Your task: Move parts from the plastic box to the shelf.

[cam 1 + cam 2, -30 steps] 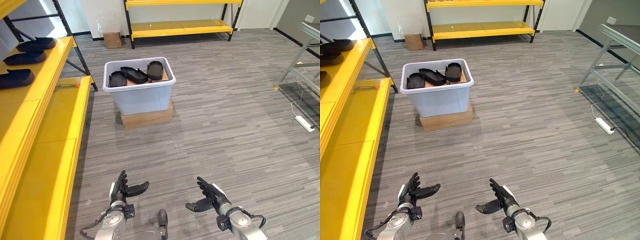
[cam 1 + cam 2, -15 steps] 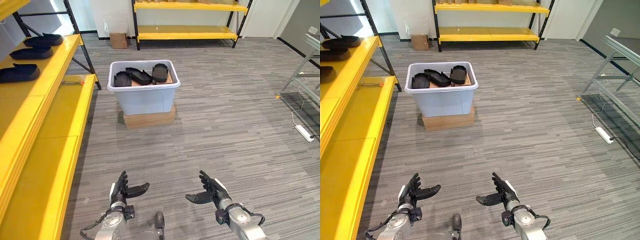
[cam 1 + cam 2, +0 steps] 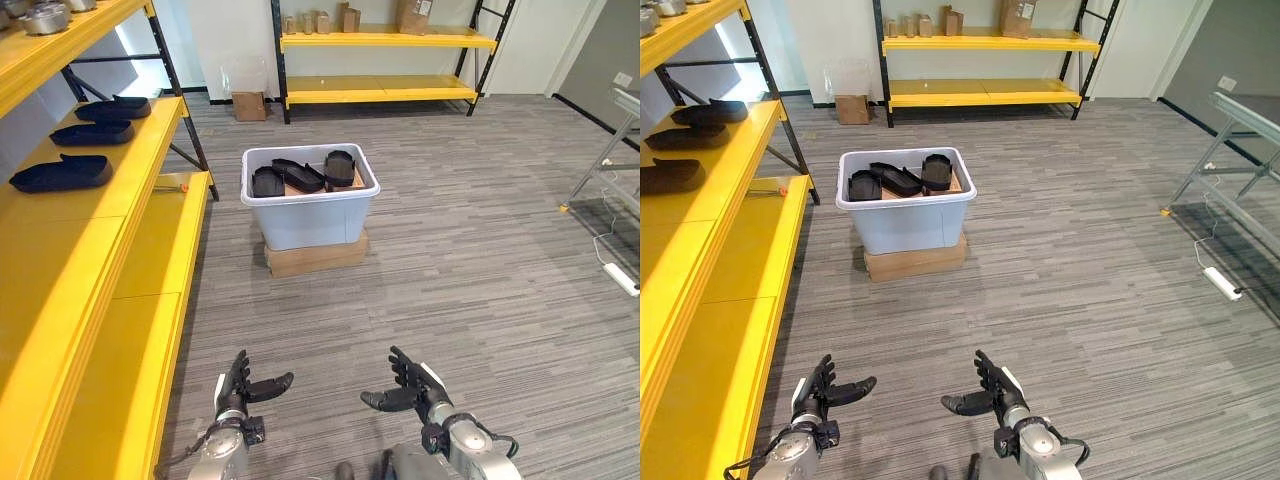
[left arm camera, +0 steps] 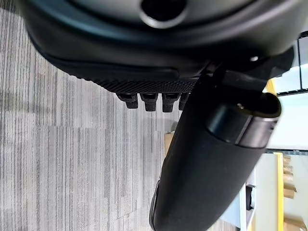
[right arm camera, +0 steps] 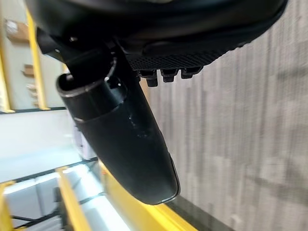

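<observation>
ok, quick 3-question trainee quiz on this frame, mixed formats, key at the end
1. True or false: the left hand is holding a black part.
2. What does the plastic box rest on? A) a cardboard box B) a yellow shelf C) a metal table
3. Fill in: the black parts already moved lie on the yellow shelf to the robot's ____.

Key:
1. False. Both the left hand and the right hand are open and empty, high above the floor.
2. A, the cardboard box.
3. left

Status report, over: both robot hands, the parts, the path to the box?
Left robot hand and right robot hand open, empty. Black parts in plastic box. Floor between: nothing in the way.
</observation>
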Controlling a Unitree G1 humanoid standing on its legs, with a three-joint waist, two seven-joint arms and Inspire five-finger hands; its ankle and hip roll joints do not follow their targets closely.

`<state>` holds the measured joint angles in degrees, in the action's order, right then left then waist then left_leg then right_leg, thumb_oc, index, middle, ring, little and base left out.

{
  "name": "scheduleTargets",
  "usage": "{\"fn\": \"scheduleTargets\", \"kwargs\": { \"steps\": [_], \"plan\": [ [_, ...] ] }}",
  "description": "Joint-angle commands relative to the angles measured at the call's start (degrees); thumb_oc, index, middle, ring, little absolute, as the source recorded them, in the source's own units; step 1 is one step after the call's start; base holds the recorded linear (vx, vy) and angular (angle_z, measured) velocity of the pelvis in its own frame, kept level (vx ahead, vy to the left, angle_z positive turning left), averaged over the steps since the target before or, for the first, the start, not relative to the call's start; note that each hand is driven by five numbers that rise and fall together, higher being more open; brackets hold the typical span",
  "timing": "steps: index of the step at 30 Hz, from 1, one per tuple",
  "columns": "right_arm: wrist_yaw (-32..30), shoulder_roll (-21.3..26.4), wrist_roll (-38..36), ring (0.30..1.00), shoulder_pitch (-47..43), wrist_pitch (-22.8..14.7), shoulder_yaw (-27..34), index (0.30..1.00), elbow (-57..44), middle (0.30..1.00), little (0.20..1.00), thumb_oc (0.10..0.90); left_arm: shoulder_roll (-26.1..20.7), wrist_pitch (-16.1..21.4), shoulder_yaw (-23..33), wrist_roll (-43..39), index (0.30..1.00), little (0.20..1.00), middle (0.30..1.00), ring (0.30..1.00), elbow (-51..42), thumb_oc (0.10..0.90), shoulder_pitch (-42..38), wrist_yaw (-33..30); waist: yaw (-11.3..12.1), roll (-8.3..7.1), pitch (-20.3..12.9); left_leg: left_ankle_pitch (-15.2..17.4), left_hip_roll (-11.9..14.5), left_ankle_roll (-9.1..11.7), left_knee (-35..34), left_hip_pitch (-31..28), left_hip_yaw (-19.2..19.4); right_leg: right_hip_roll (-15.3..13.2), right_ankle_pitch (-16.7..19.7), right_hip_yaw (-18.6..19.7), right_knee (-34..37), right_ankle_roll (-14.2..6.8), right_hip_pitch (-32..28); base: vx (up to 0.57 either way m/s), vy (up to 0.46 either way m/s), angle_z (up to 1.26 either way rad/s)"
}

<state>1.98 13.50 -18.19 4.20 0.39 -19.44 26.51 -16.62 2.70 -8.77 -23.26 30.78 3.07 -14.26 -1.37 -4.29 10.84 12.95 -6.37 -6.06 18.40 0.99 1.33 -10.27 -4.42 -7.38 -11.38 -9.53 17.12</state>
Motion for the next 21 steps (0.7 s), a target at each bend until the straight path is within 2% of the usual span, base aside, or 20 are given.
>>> {"fn": "scheduleTargets", "kwargs": {
  "steps": [1, 2, 3, 8, 11, 16, 17, 21],
  "plan": [
    [1.5, 1.9, -0.9, 1.0, -3.0, -4.6, 3.1, 1.0, -4.9, 1.0, 1.0, 0.9, 0.6, 5.0, -1.9, 1.8, 1.0, 1.0, 1.0, 1.0, -5.4, 0.9, 0.4, -1.3, -1.9, 3.37, -0.2, -7.3, 1.8, 1.4, -22.5, -13.5, -7.1, 5.7, 14.9, 3.1, 5.7, 1.1, -2.4, 0.3, -0.199, 0.02],
    [1.4, 2.1, -0.5, 1.0, -2.6, -4.4, 3.2, 1.0, -5.1, 1.0, 1.0, 0.9, 0.9, 6.0, -2.3, 1.6, 1.0, 1.0, 1.0, 1.0, -5.0, 0.9, 1.0, -1.5, -2.3, 3.39, -0.5, -7.5, 1.7, 1.7, -22.8, -13.4, -8.1, 6.3, 14.5, 4.6, 7.8, 1.2, -3.2, 0.34, -0.257, 0.33],
    [1.7, 2.3, -0.4, 1.0, -2.4, -4.4, 3.1, 1.0, -5.2, 1.0, 1.0, 0.9, 1.3, 7.5, -2.4, 1.1, 1.0, 1.0, 1.0, 1.0, -4.3, 0.9, 1.8, -1.7, -2.1, 2.77, -1.2, -7.8, 1.4, 2.2, -22.6, -12.9, -8.6, 6.5, 15.0, 5.0, 9.5, 1.3, -5.6, 0.22, -0.193, 0.71],
    [0.7, 2.3, -1.0, 1.0, -2.6, -3.6, 2.3, 1.0, -5.9, 1.0, 1.0, 0.9, 1.2, 8.1, -2.1, 2.3, 1.0, 1.0, 1.0, 1.0, -4.4, 0.9, 2.4, -2.5, -1.7, 1.8, -2.6, -7.1, 2.0, 2.8, -22.5, -13.5, -7.6, 6.7, 14.6, 4.5, 12.2, 2.2, -9.9, 0.2, -0.172, 0.36],
    [1.0, 3.1, -0.7, 1.0, -2.5, -3.6, 2.4, 1.0, -6.2, 1.0, 1.0, 0.9, 1.1, 7.5, -1.5, 2.0, 1.0, 1.0, 1.0, 1.0, -5.0, 0.9, 2.3, -2.4, -1.7, 1.68, -3.9, -6.6, 2.2, 3.2, -21.7, -13.8, -7.3, 7.6, 13.9, 4.8, 13.8, 3.4, -12.3, 0.15, -0.11, 0.13],
    [1.1, 3.4, -0.5, 1.0, -2.5, -3.7, 2.5, 1.0, -6.3, 1.0, 1.0, 0.9, 1.1, 7.3, -1.2, 1.9, 1.0, 1.0, 1.0, 1.0, -5.3, 0.9, 2.1, -2.0, -1.8, 1.66, -4.3, -6.4, 2.3, 3.3, -21.1, -13.5, -6.9, 7.9, 13.6, 4.9, 14.4, 3.8, -13.1, 0.09, -0.07, -0.1],
    [0.7, 4.3, -1.0, 1.0, -2.7, -2.9, 2.9, 1.0, -6.5, 1.0, 1.0, 0.9, 1.6, 5.2, -1.4, 1.3, 1.0, 1.0, 1.0, 1.0, -6.3, 0.9, 1.4, -2.0, -1.8, 1.56, -5.3, -6.0, 2.7, 4.0, -17.9, -11.5, -4.9, 8.6, 12.1, 5.0, 15.4, 5.2, -15.8, 0.25, -0.174, -0.18],
    [1.5, 4.6, -0.7, 1.0, -2.6, -2.4, 3.0, 1.0, -6.6, 1.0, 1.0, 0.9, 2.1, 4.8, -1.7, 1.7, 1.0, 1.0, 1.0, 1.0, -6.3, 0.9, 1.1, -2.1, -1.7, 1.55, -5.4, -6.5, 3.2, 4.8, -15.2, -9.6, -3.7, 8.8, 10.9, 4.9, 15.8, 5.9, -17.5, 0.15, -0.102, -0.13]
  ]
}}
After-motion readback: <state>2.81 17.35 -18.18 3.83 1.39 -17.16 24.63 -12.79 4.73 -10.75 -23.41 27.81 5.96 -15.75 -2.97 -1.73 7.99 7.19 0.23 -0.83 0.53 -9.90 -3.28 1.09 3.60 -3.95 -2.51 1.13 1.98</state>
